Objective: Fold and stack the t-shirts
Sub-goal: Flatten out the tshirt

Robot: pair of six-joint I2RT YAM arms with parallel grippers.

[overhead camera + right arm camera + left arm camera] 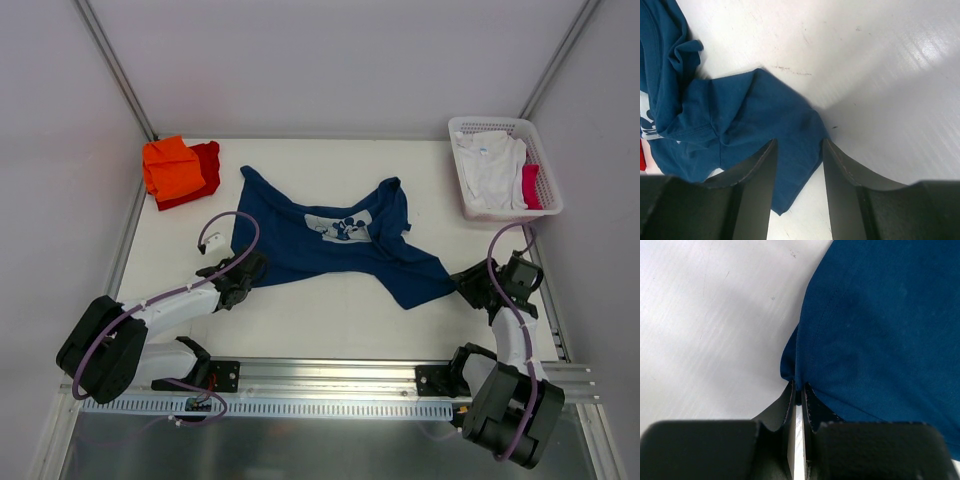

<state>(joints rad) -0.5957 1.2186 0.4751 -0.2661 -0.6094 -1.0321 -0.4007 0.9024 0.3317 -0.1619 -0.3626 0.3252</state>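
The navy blue t-shirt (330, 240) lies spread and rumpled mid-table, its pale mouse print (340, 226) facing up. My left gripper (245, 268) is shut on the shirt's near left hem; the wrist view shows blue cloth (875, 330) pinched between the fingertips (799, 389). My right gripper (462, 282) is open at the shirt's near right corner, and the blue corner (795, 160) lies between its fingers without being pinched. A folded orange tee (176, 165) lies on a red one (205, 178) at the far left.
A white lattice basket (505, 205) at the far right holds white cloth (490, 165) and a red-pink piece (530, 186). Metal frame posts rise at both far corners. A rail runs along the near table edge.
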